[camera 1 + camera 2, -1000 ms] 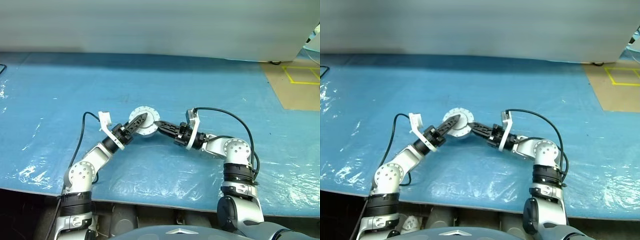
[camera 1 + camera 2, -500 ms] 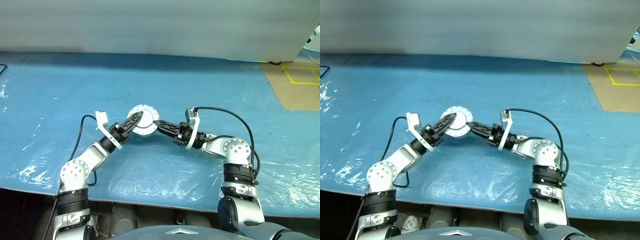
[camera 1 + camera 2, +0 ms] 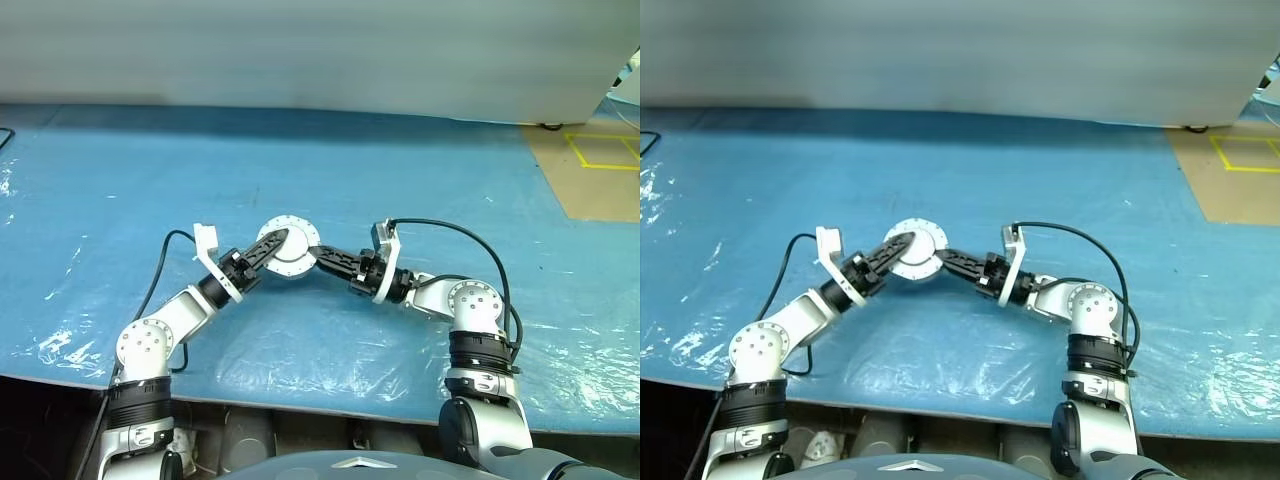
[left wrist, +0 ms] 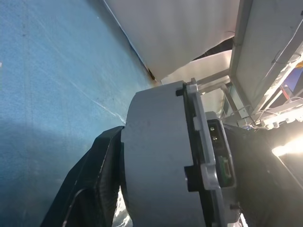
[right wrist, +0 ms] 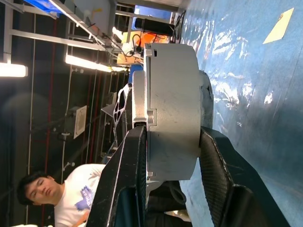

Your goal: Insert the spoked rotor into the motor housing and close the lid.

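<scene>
Both arms angled inward at motor housing

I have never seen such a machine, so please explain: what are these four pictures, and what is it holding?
It is a humanoid robot with two arms. Two pictures look down from its head onto a table covered with blue plastic sheet. The other two come from cameras on its wrists, looking along the black fingers. Both hands meet at one round silver drum, the motor housing, lifted above the table. The right hand clamps it between its two fingers, one on each flat face. The left hand touches the housing from the other side. In the right wrist picture, a person sits in the background.
</scene>
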